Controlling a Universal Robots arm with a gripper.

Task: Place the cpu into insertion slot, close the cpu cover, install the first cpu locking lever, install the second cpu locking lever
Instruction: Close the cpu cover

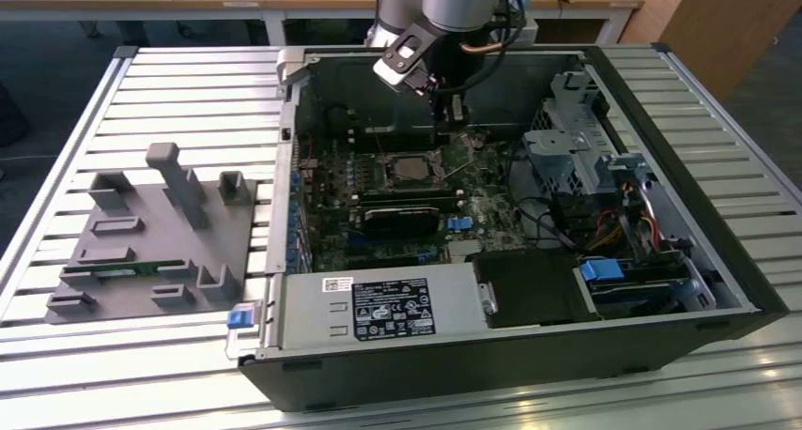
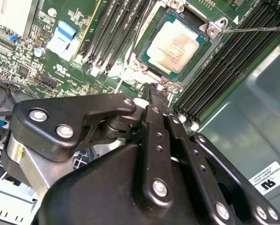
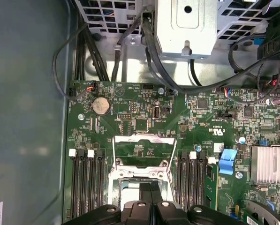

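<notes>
Cpu (image 2: 173, 44) sits flat in the socket, silver top up, so placement looks done. The cpu cover (image 3: 144, 138) is not yet down: in the first wrist view its open-centre frame stands tilted up on the far side of the socket, with green motherboard (image 3: 130, 117) showing through it. Gripper (image 2: 156, 91) has its jaws clenched together, nothing visible between them, tips just beside the socket's near edge – whether they touch anything I cannot tell. A thin locking lever (image 2: 252, 29) sticks out past one socket corner, unlatched. Risks, as I judge them: the closed tips are narrow and the frame is thin metal, so an off-centre push could slip off and jab the cpu top or the memory slots (image 2: 224, 70) alongside. The cover could also drop onto the loose lever and trap it – then it won't seat flat.
</notes>
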